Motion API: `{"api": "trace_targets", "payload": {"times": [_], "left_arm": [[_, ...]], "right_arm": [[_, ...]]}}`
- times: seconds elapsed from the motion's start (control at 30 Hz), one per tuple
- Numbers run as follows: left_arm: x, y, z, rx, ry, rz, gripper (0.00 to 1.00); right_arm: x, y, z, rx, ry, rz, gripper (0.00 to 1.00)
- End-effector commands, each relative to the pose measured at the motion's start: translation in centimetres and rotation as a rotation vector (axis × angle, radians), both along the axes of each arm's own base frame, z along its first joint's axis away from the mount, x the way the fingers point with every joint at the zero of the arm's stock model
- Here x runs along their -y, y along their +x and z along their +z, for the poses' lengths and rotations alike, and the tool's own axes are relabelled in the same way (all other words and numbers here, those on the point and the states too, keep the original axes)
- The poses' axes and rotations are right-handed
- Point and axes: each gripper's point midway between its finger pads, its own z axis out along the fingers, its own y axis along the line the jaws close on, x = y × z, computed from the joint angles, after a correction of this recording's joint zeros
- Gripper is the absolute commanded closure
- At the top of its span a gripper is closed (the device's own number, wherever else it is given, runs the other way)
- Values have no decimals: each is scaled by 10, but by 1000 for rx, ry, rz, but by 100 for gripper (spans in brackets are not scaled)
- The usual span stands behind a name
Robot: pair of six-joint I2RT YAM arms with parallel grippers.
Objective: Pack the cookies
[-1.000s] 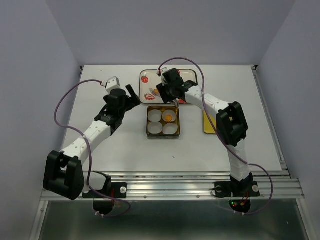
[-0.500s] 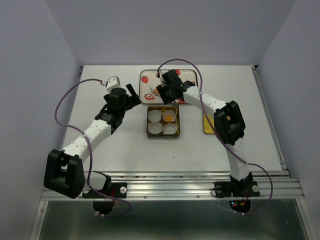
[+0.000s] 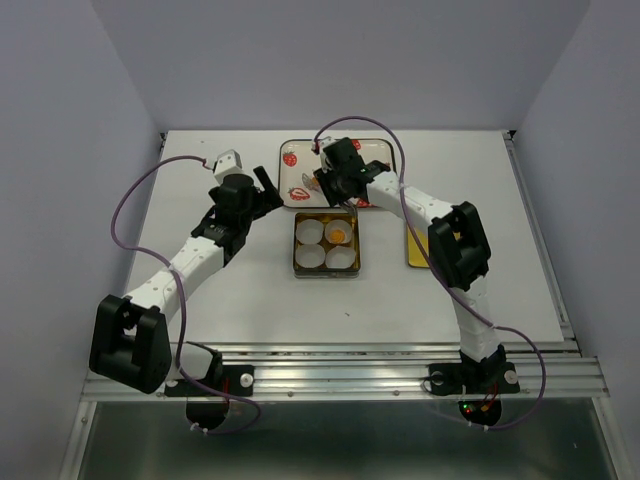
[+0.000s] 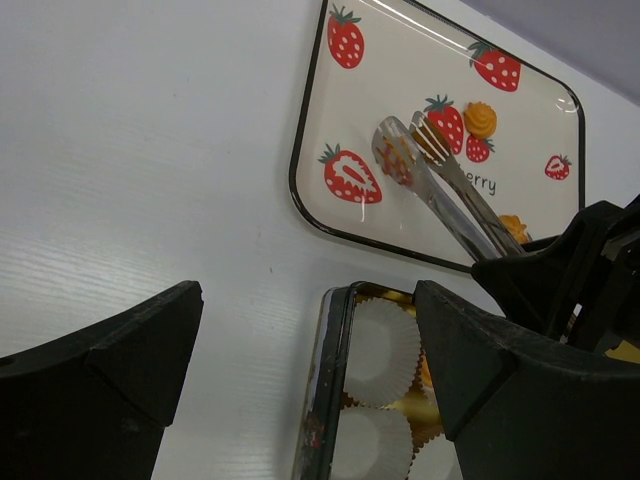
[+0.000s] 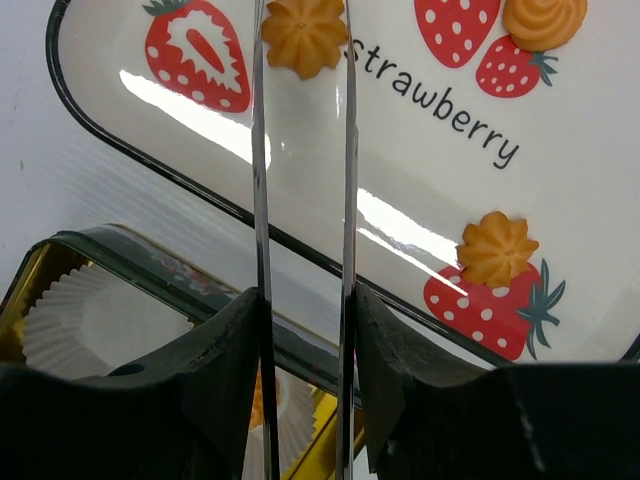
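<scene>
Cookies (image 5: pixel 304 35): three on tray (image 5: pixel 600 150), one in tin (image 5: pixel 130 254).

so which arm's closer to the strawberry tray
Right. The right fingers hang at the tray's near edge, holding tongs that reach over it. The left fingers stand open, off its near-left corner, above the table.

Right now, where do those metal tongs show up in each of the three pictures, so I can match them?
Top external: the tongs are a tiny sliver at upper centre, over the left part of the strawberry tray.
Left wrist: tongs right of centre, slanting from the tray down to the right.
Right wrist: tongs as two thin blades up the middle, a cookie between their tips.
Shared landmark: the strawberry tray.
</scene>
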Motion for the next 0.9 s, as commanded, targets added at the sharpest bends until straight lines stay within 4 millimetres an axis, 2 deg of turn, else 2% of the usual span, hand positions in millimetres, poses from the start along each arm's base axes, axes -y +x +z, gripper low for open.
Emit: {"api": "trace_targets", "payload": {"times": [0.0, 0.3, 0.53, 0.6, 0.63, 0.73, 0.77, 0.8, 0.83, 0.87], "left_arm": [[3, 10, 32, 78, -26, -2, 1], [5, 10, 36, 92, -37, -10, 1], [6, 10, 40, 100, -39, -19, 1], [6, 9, 42, 104, -39, -19, 1], [6, 10, 42, 106, -39, -18, 1], [6, 8, 44, 111, -39, -22, 1], [6, 8, 44, 111, -40, -23, 1], [5, 7, 44, 113, -40, -22, 1], [6, 6, 43, 112, -41, -25, 1], [6, 6, 45, 118, -44, -26, 1]], "right_arm": [[-6, 15, 55, 110, 75, -4, 57], [-5, 14, 87, 173, 128, -18, 59], [4, 6, 101, 197, 137, -28, 59], [7, 1, 101, 194, 136, -31, 59], [8, -2, 110, 207, 150, -26, 59], [12, -11, 111, 199, 156, -22, 59], [15, -15, 120, 212, 166, -26, 59], [19, -19, 115, 200, 156, -28, 59], [22, -25, 124, 206, 183, -48, 59], [25, -29, 125, 202, 189, -56, 59]]}}
